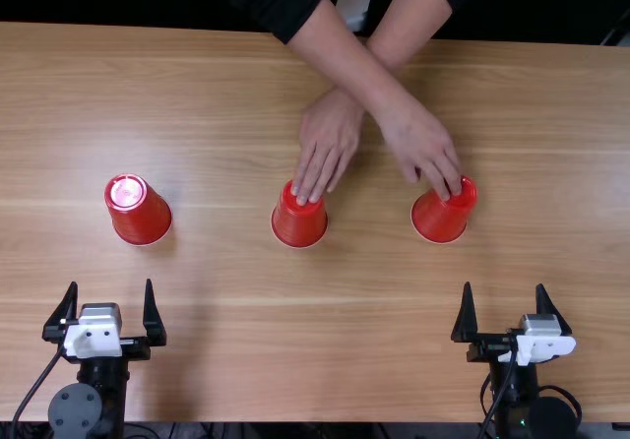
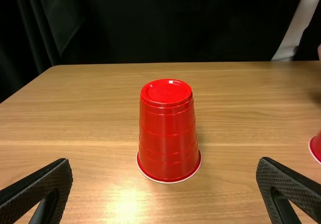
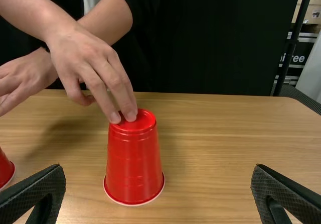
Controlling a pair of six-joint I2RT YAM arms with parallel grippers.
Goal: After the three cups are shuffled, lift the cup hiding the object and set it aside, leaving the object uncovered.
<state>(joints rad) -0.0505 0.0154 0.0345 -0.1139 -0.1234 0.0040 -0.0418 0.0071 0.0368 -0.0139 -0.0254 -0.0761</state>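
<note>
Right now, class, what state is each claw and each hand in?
Left claw: open, empty.
Right claw: open, empty.
One hand: fingertips on middle cup.
Other hand: fingertips on right cup.

Light brown wooden table [image 1: 197, 104], its grain running from side to side, is filling the foreground. A black curtain [image 2: 60, 23] is hanging in loose folds just beyond the table's far edge. Light is glancing off the tabletop as a pale sheen [image 2: 125, 204]. At one side of the dark backdrop, a slanted black pole [image 3: 293, 28] is standing before brownish shelving [image 3: 313, 10].
</note>
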